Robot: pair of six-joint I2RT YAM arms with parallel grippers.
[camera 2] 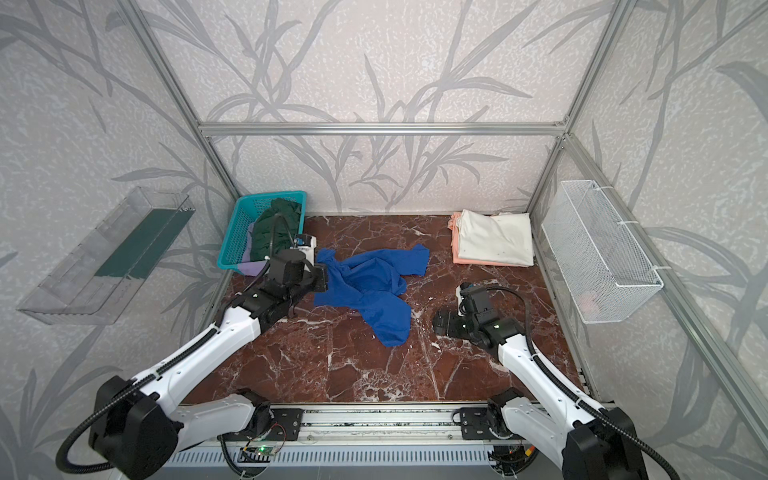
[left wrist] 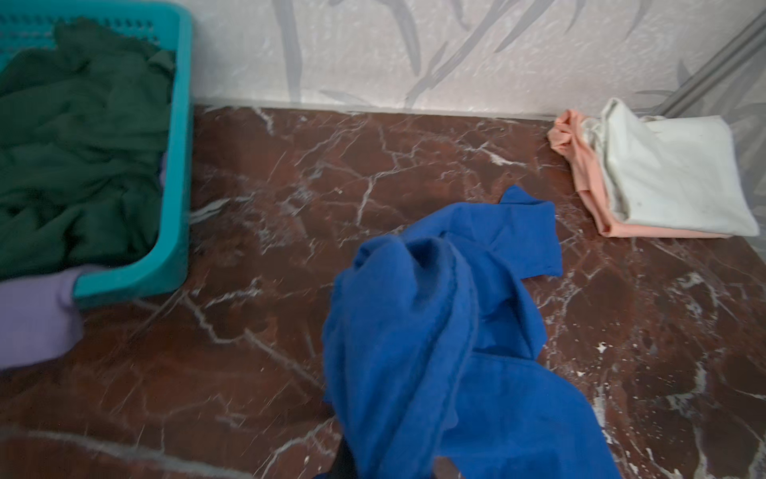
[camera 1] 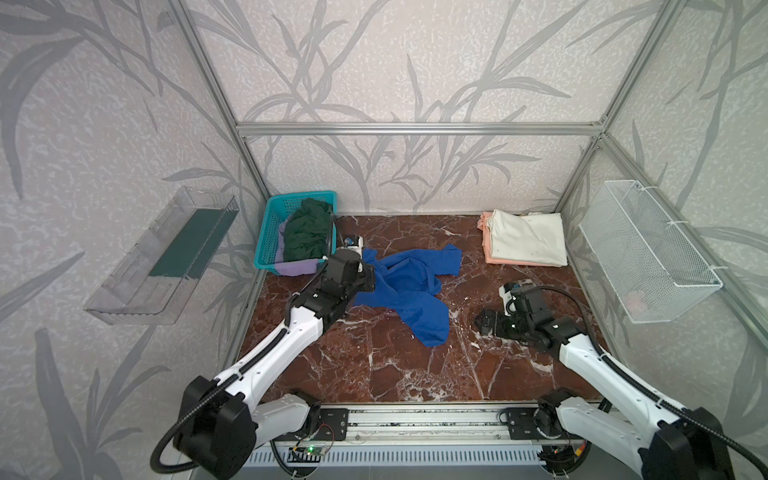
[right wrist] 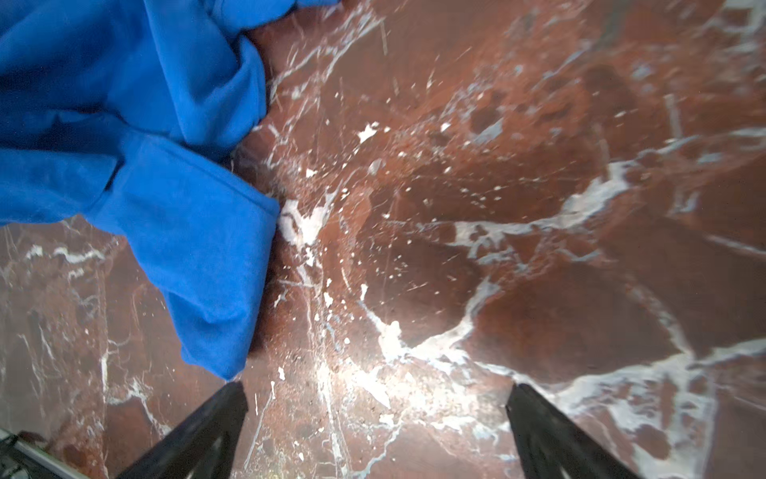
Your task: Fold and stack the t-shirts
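The left jaws gripped the crumpled blue t-shirt (camera 1: 415,299) on the counter (camera 1: 374,365). Only the right wrist view showed plainly the right jaws spread wide, empty, near its edge.

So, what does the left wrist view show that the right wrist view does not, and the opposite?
Only the left wrist view: the teal basket holding the dark green t-shirt, with the lavender t-shirt spilling out of it, and the cream-white t-shirt folded on the peach t-shirt. Only the right wrist view: the right tool, standing wide open over the red marble table. Both: the blue t-shirt, crumpled, and that table.
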